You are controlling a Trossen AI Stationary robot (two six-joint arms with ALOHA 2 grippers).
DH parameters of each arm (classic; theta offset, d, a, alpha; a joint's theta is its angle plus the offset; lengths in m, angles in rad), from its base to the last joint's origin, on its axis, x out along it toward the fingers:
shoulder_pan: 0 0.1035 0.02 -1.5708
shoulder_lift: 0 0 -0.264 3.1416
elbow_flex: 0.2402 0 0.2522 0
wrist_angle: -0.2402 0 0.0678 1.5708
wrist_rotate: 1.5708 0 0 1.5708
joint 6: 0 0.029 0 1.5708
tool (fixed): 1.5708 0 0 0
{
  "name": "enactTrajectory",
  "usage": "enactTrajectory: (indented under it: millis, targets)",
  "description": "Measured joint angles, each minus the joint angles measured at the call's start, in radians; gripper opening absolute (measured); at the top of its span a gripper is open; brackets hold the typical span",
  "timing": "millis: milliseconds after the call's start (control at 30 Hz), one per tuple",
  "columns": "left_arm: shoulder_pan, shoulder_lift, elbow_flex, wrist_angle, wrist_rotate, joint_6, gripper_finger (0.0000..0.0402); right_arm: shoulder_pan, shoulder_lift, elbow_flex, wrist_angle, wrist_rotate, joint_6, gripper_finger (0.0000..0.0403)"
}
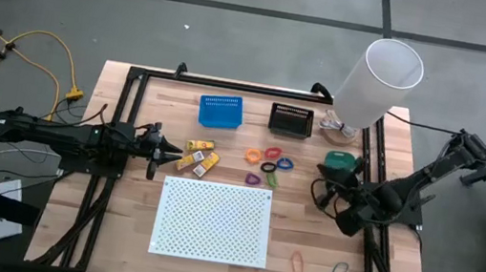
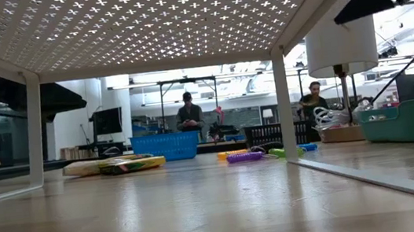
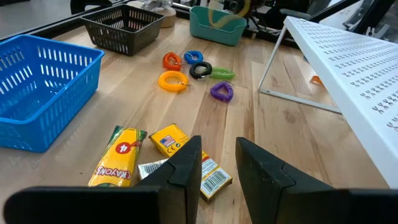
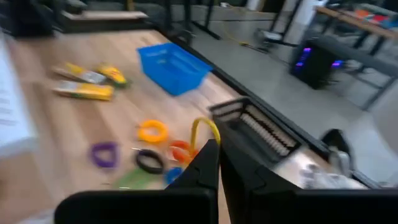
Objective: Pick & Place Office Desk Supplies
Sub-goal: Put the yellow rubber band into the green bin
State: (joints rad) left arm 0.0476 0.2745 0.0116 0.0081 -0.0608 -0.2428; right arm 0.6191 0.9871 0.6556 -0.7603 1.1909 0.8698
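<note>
Yellow-orange packets [image 1: 198, 157] [image 3: 168, 155] lie on the table left of centre. My left gripper [image 1: 159, 148] [image 3: 217, 158] hovers just left of them, open, with nothing between its fingers. Bright plastic loops [image 1: 268, 162] [image 3: 193, 68] lie scattered right of centre. My right gripper [image 1: 320, 188] [image 4: 214, 155] hangs by the green bin [image 1: 341, 160], pointing toward the loops and far bins, shut on a thin yellow rubber band [image 4: 202, 127]. Two rubber bands [image 1: 297, 262] [image 1: 339, 271] lie near the front right. My right gripper pinches the yellow rubber band between its two fingertips [image 4: 208, 149]. The band's free loop [image 4: 198, 124] arcs out past the tips, clear of the table. The picture is blurred, so which part of the band is pinched does not show.
A white perforated board [image 1: 213, 220] stands on legs at the front centre. A blue bin [image 1: 221, 111] and a black bin [image 1: 290, 120] sit at the far edge. A tall white cylinder [image 1: 376, 84] rises at the far right. Two people stand in the room behind [image 2: 189, 114].
</note>
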Motion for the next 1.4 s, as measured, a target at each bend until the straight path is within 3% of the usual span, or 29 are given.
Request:
enactTrajectory:
  millis: [167,367,567,1000,1400]
  targets:
    - [0.0,0.0,0.0,0.0,0.0,0.0,0.0095,-0.103,0.0,0.0,-0.135,-0.008,0.066,0.0003]
    - [0.0,0.0,0.0,0.0,0.0,0.0,0.0095,-0.163,0.0,0.0,-0.176,-0.025,0.094,0.0003]
    - [0.0,0.0,0.0,0.0,0.0,0.0,0.0095,-0.164,-0.006,0.0,-0.21,-0.01,0.122,0.0003]
    - [0.0,0.0,0.0,0.0,0.0,0.0,0.0095,-0.163,-0.073,0.0,-0.557,-0.107,0.46,0.0003]
    - [0.0,0.004,0.0,0.0,0.0,0.0,0.0095,-0.163,-0.104,0.0,-0.671,-0.15,0.637,0.0003]
